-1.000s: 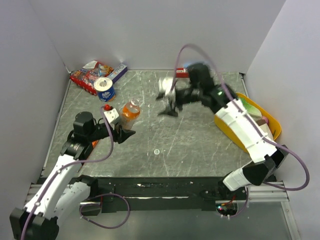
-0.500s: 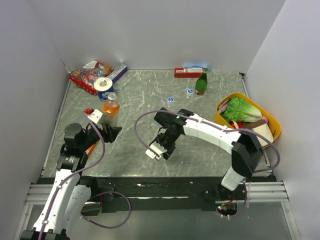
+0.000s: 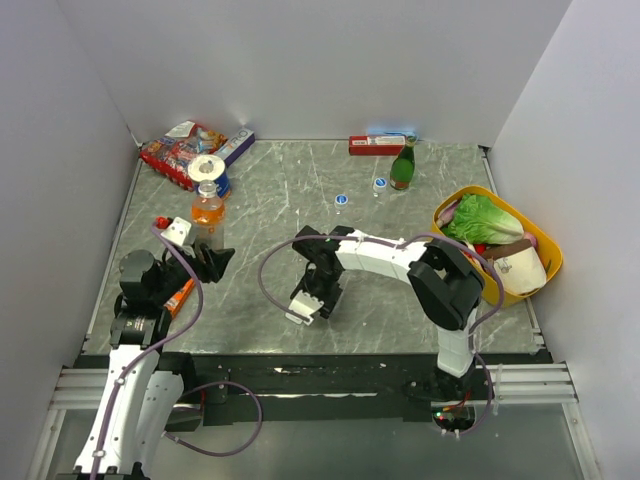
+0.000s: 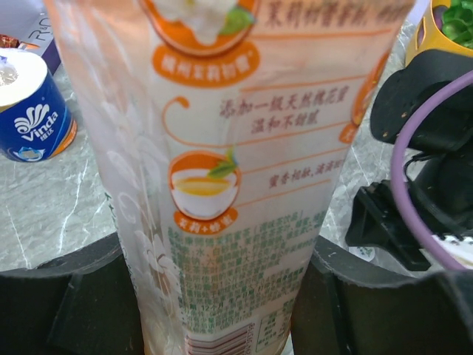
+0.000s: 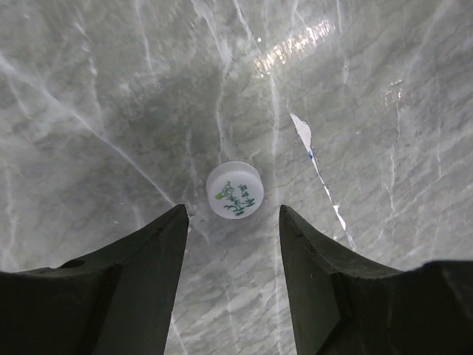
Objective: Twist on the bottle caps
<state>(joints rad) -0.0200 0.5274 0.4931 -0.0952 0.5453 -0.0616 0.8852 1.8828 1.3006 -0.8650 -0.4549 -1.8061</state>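
Note:
My left gripper [image 3: 212, 258] is shut on the orange drink bottle [image 3: 207, 210], which stands upright with its neck uncapped. In the left wrist view its orange label [image 4: 229, 148] fills the frame between my black fingers [image 4: 66, 303]. My right gripper [image 3: 318, 292] points down at the table's front middle, open. In the right wrist view it [image 5: 233, 211] has a white cap [image 5: 234, 190] with green print lying flat on the table just beyond its fingertips, untouched. Two clear bottles with blue caps [image 3: 341, 199] [image 3: 380, 184] stand at the back middle.
A green bottle [image 3: 403, 165] and a red box [image 3: 375, 145] stand at the back. A blue-and-white roll [image 3: 207, 168] and a snack bag [image 3: 175, 145] are back left. A yellow basket [image 3: 545, 245] of lettuce sits at the right.
My right arm swung from the back of the table down to the front middle and shifted slightly left. My left gripper carried the bottle back and to the left.

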